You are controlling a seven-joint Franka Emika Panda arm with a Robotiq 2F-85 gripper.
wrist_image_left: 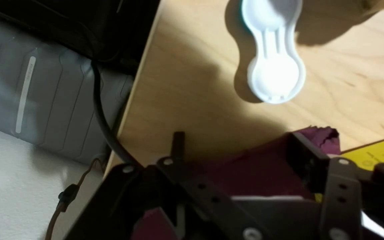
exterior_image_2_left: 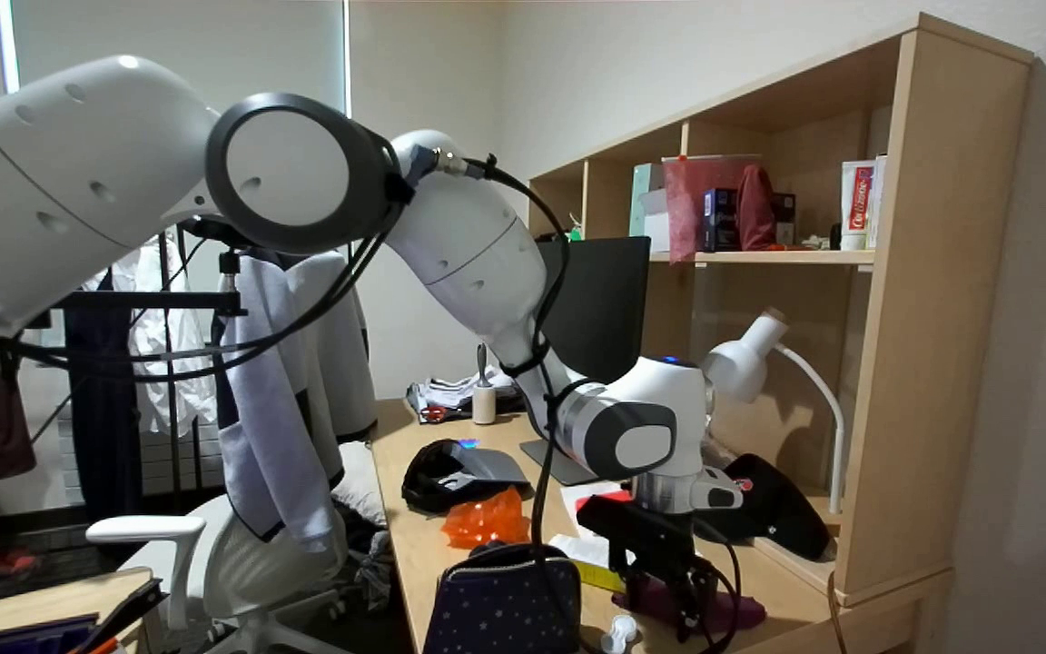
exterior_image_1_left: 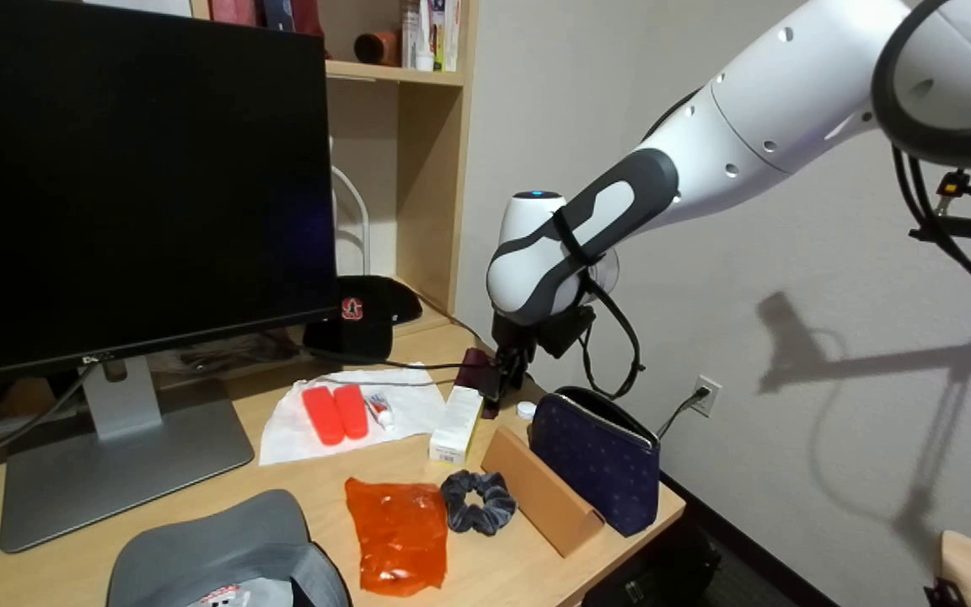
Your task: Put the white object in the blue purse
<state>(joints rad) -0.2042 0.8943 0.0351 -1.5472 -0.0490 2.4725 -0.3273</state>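
Nearest in an exterior view, a gray cap (exterior_image_1_left: pixel 216 531) lies on the counter (exterior_image_1_left: pixel 502 575), with an orange plastic bag (exterior_image_1_left: pixel 401 539) near it and a dark gray scrunchie (exterior_image_1_left: pixel 498 507) just beside the bag. Next to the scrunchie lies a tan box (exterior_image_1_left: pixel 540 493), and alongside it the navy purse (exterior_image_1_left: pixel 595 462) stands upright, its zipper top gaping. A little farther on, a long white box (exterior_image_1_left: pixel 456 423) rests by a white sheet (exterior_image_1_left: pixel 292 434) that carries two red strips (exterior_image_1_left: pixel 323 417) and a small tube (exterior_image_1_left: pixel 380 410). Past these, the white case (wrist_image_left: pixel 272 50) lies on the counter near the purse, between it and a maroon cloth (wrist_image_left: pixel 260 176); in the wrist view its two round cups show. The fingers (wrist_image_left: pixel 303 160) stand spread above the cloth, apart from the case; I cannot tell whether they touch the cloth. Farthest back are a black cap (exterior_image_1_left: pixel 359 324) and a white lamp (exterior_image_2_left: pixel 741 368) by the wooden shelf (exterior_image_1_left: pixel 428 169).
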